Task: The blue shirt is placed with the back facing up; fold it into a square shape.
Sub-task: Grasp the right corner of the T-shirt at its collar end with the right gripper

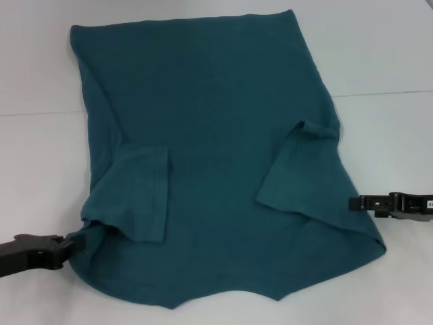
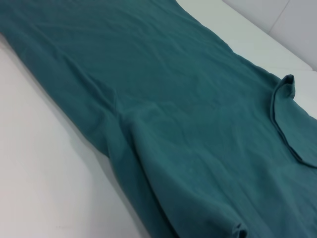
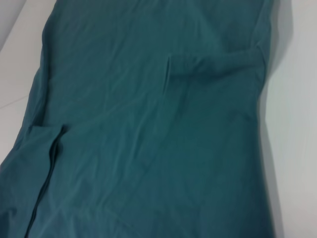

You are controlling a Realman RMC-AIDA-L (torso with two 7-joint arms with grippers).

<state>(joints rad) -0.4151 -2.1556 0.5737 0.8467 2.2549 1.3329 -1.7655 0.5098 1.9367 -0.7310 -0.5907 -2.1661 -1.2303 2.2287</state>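
I am touching my left hand [image 1: 67, 247] to the shirt [image 1: 210, 135] lying on the surface [image 1: 379, 54]; right hand [image 1: 355, 202] hovering beside. Grips unclear; a shallow pinch risks slipping, undoing sleeves.

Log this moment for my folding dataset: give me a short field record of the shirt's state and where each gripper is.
garment: blue shirt, plain side up on the white table
sleeves: both folded inward over the body
left gripper: at the shirt's near left edge, touching the cloth
right gripper: beside the shirt's right edge
fold stage: sides narrowed, not yet a square
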